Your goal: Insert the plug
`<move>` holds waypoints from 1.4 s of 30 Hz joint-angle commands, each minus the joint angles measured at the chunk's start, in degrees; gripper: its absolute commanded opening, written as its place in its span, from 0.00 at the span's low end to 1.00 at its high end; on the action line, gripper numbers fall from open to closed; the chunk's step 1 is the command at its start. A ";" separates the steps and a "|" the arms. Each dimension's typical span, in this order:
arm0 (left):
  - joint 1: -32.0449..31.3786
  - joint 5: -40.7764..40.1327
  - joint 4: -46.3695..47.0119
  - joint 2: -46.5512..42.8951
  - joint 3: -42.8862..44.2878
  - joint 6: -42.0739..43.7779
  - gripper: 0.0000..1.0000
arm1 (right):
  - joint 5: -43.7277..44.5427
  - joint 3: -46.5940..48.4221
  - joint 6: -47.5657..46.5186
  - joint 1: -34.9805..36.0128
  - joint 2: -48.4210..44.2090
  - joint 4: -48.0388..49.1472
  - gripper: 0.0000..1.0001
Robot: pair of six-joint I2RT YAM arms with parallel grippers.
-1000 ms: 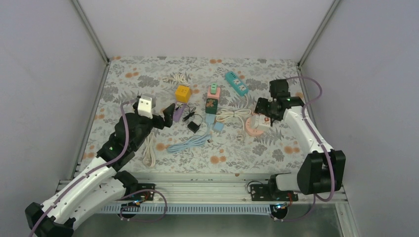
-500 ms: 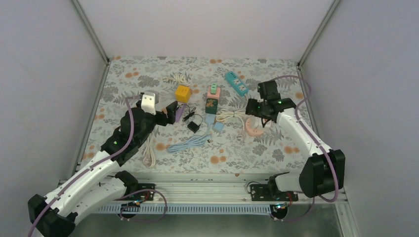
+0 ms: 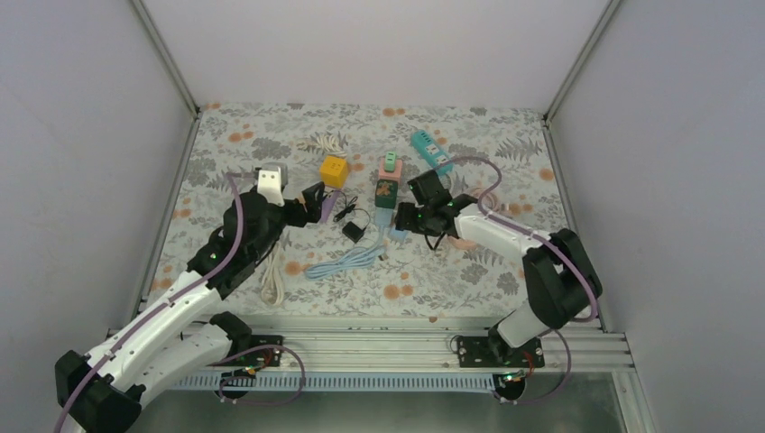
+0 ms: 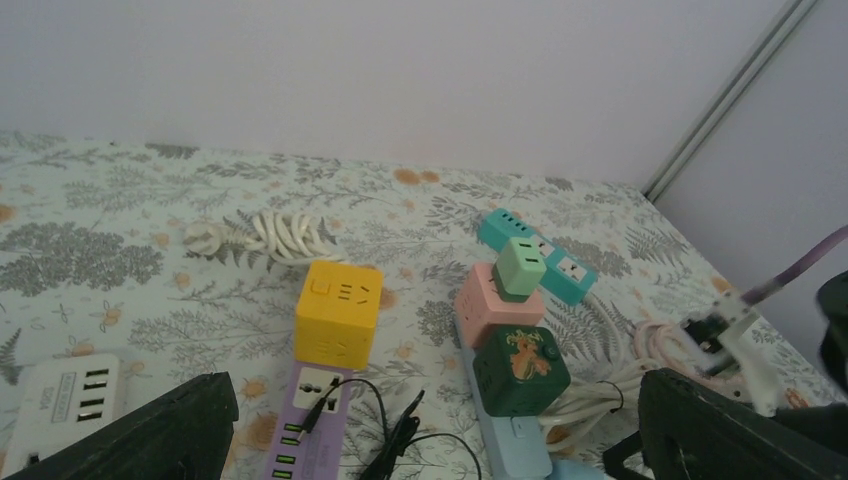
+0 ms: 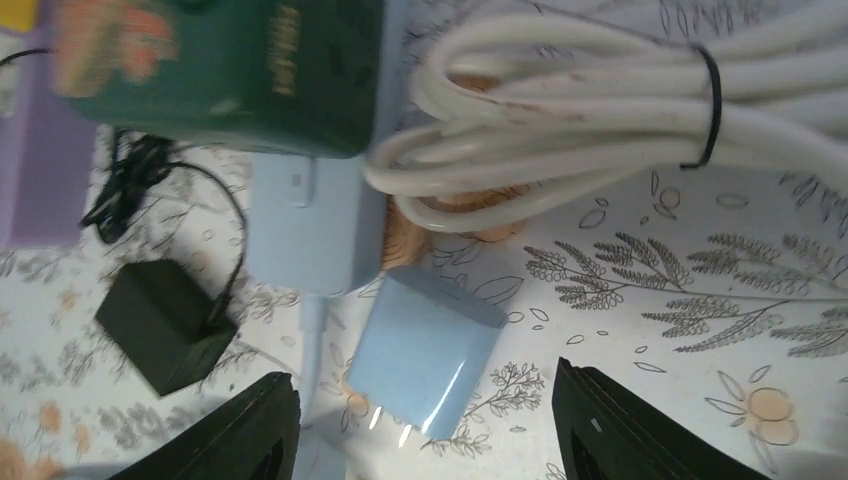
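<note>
A light blue plug (image 5: 425, 350) lies flat on the floral table, its two metal prongs pointing toward the bottom of the right wrist view. My right gripper (image 5: 425, 432) is open and straddles it, a finger on each side, neither touching. From above, the plug (image 3: 398, 232) sits just below the light blue power strip (image 5: 315, 225), which carries a dark green cube (image 3: 387, 192) and a pink cube (image 3: 390, 170). My right gripper (image 3: 411, 219) hangs over it. My left gripper (image 3: 311, 200) is open and empty above the purple strip (image 4: 310, 410).
A yellow cube (image 4: 338, 310) sits on the purple strip's far end. A black adapter (image 5: 165, 325) and its thin wire lie left of the plug. A tied white cable coil (image 5: 600, 90) lies right of the green cube. A teal strip (image 3: 431, 152) lies further back.
My right arm has swung left from the pink cable to the light blue plug, its jaws narrowing a little. My left arm has edged slightly forward.
</note>
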 commanded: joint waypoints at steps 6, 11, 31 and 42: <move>0.29 -0.34 -1.29 -1.63 0.40 -3.15 1.00 | 0.36 0.73 7.56 1.92 9.27 8.65 0.66; 0.31 -0.22 -1.40 -1.28 0.86 -2.85 1.00 | 3.45 3.09 8.06 4.40 13.17 6.31 0.67; 0.38 0.69 -1.61 -1.33 0.96 -2.50 1.00 | 8.84 3.77 7.07 6.37 15.91 0.21 0.66; 0.38 0.71 -1.72 -1.68 0.91 -2.63 1.00 | 10.76 5.71 4.99 8.02 19.00 -2.97 0.66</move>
